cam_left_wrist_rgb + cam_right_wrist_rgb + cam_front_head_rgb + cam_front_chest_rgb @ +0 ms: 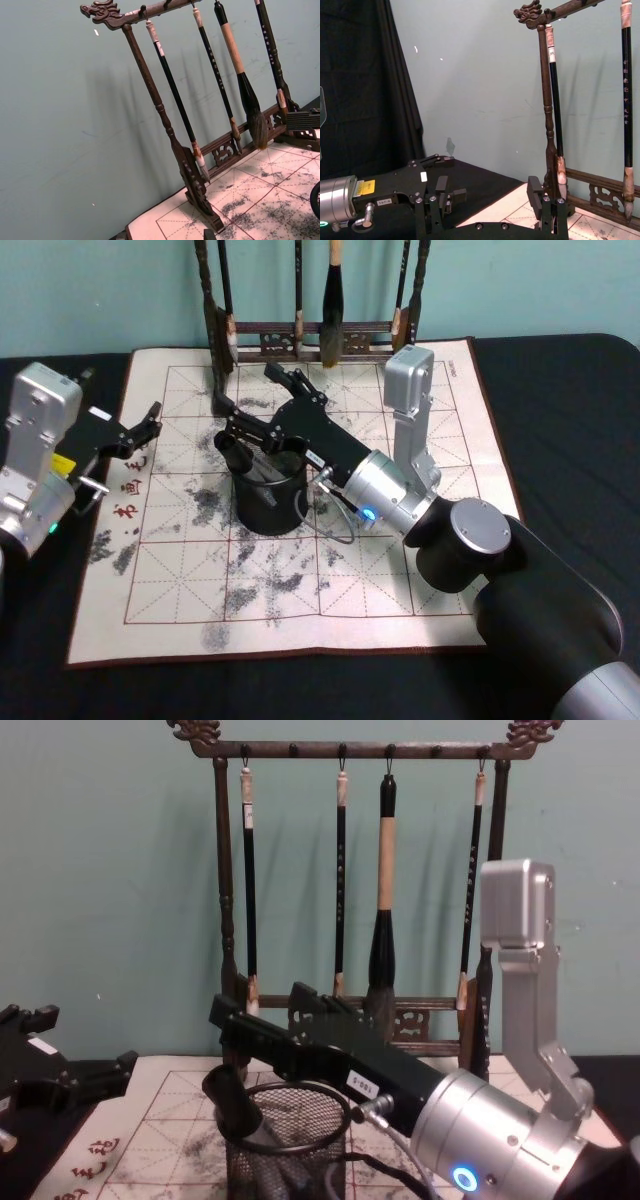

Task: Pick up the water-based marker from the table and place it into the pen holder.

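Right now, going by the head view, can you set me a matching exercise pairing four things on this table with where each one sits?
Things:
1. pen holder
2. left gripper
3. brush rack
4. right gripper

Places:
A. along the far edge of the mat, brushes hanging from it
B. over the black mesh cup, jaws open
C. at the mat's left edge, near the red characters
D. standing on the ink-smudged part of the mat, left of its middle

Pairs: 1-D, 2-C, 3-A, 4-B
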